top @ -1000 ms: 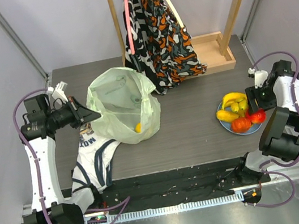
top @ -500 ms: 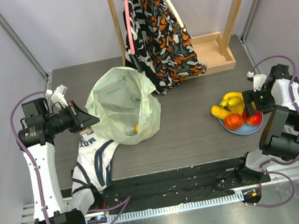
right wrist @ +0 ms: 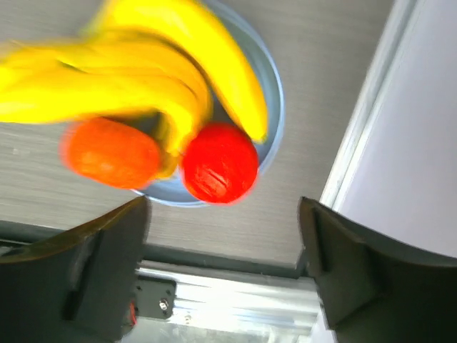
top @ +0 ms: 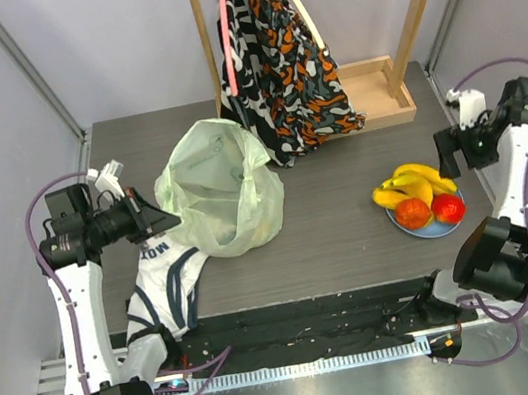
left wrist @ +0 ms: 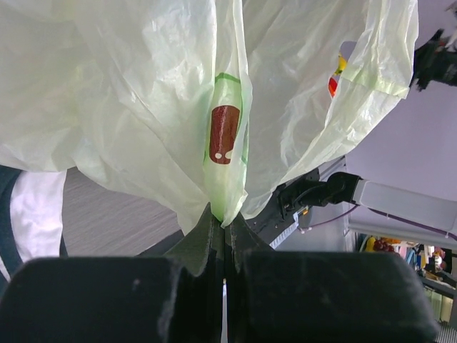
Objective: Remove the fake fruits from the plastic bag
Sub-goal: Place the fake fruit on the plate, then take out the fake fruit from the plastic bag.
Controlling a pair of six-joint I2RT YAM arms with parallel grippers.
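The plastic bag [top: 217, 190] stands bunched on the table's left half. My left gripper [top: 159, 215] is shut on its near-left edge. In the left wrist view the pale green film [left wrist: 143, 86] rises from the closed left gripper [left wrist: 225, 221]. What lies inside the bag does not show. On a blue plate [top: 433, 229] at the right lie yellow bananas [top: 413, 178], an orange-red fruit [top: 412, 213] and a red fruit [top: 448, 209]. My right gripper [top: 448, 155] hangs open and empty above the plate's far right side. The right wrist view looks down on the banana [right wrist: 214, 64], the red fruit [right wrist: 218, 163], the orange fruit [right wrist: 111, 152] and the open right gripper [right wrist: 223, 207].
A white garment with navy stripes [top: 170, 274] lies under the left arm at the near left. A wooden rack with patterned cloths [top: 287, 62] stands at the back, its base [top: 378, 92] to the right. The plate sits close to the table's right edge.
My right gripper opened wider and lifted away from the plate toward the back right, leaving the fruits on it. The left gripper shifted slightly nearer with the bag; a yellow piece seen inside no longer shows.
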